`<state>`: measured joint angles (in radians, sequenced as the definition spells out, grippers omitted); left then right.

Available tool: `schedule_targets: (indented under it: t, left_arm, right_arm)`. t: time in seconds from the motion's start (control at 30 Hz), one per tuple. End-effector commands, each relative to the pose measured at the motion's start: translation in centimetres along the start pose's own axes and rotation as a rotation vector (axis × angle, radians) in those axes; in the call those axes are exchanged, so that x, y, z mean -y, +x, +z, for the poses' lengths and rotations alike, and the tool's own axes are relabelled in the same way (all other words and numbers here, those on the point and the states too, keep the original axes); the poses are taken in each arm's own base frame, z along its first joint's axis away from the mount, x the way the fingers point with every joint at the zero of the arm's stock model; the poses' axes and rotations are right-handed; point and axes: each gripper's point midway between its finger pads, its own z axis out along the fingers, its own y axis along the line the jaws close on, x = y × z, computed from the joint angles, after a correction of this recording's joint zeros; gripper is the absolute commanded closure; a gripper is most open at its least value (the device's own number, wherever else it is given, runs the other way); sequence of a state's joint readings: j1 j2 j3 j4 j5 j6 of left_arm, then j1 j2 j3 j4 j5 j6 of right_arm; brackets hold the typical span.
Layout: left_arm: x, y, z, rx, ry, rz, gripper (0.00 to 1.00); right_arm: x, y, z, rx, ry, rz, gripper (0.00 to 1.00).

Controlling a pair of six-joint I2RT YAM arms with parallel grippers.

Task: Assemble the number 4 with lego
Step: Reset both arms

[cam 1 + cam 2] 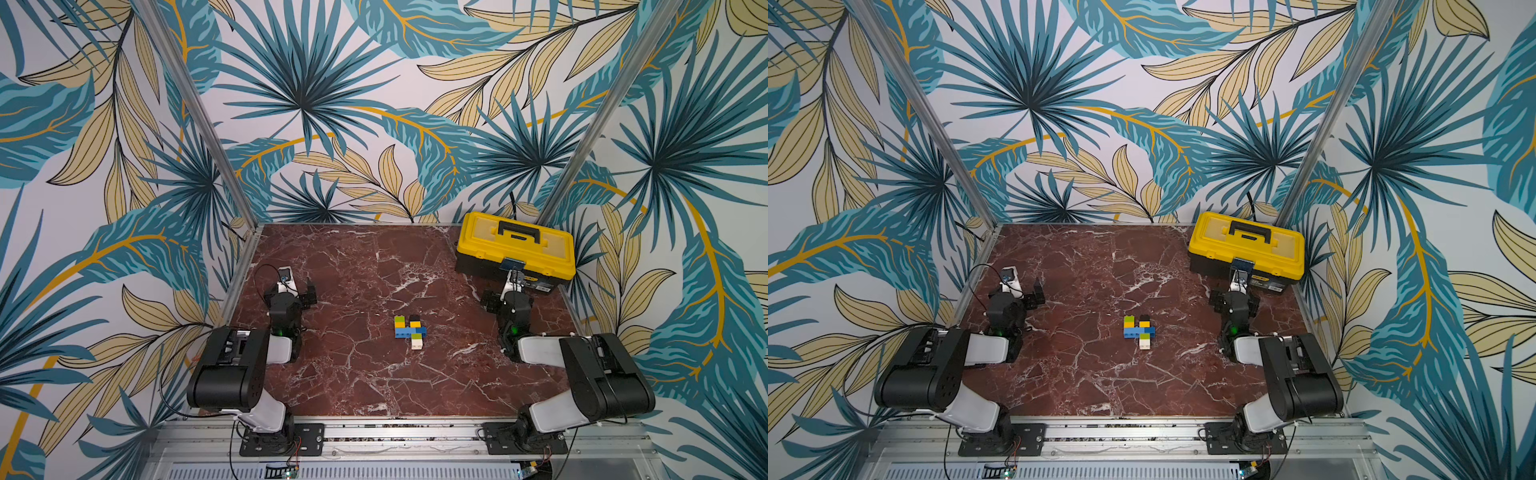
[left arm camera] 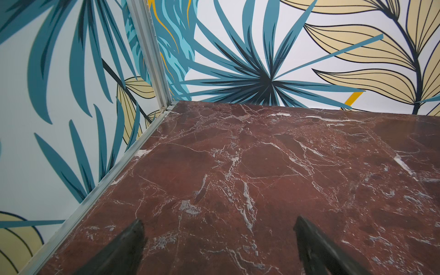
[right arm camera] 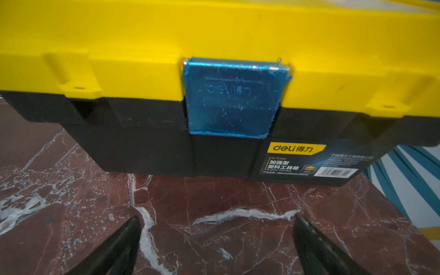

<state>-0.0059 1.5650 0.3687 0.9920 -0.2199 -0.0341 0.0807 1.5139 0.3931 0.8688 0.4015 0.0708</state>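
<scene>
Left gripper (image 2: 217, 229), right gripper (image 3: 215, 227) wide open, empty; number 4 (image 1: 410, 331) probably light, rigid, weak at joints: pinch across blue crossbar (image 1: 403, 333).

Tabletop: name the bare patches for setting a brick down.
Bare: the far stretch between the left gripper and the toolbox; the near stretch between the number 4 and the front rail. Crowded: the corner where the right gripper faces the toolbox.
</scene>
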Motion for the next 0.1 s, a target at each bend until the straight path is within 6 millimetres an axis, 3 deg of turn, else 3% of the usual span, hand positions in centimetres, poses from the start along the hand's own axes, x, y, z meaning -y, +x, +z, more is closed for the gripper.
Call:
schedule_targets:
  t: [0.0, 0.07]
  left_arm:
    - [0.19, 0.19, -0.22, 0.006, 0.009, 0.005, 0.00]
    - [0.20, 0.19, -0.22, 0.006, 0.009, 0.004, 0.00]
  right_arm:
    - [-0.05, -0.57, -0.03, 0.022, -0.011, 0.002, 0.01]
    - [-0.02, -0.67, -0.06, 0.027, -0.009, 0.004, 0.01]
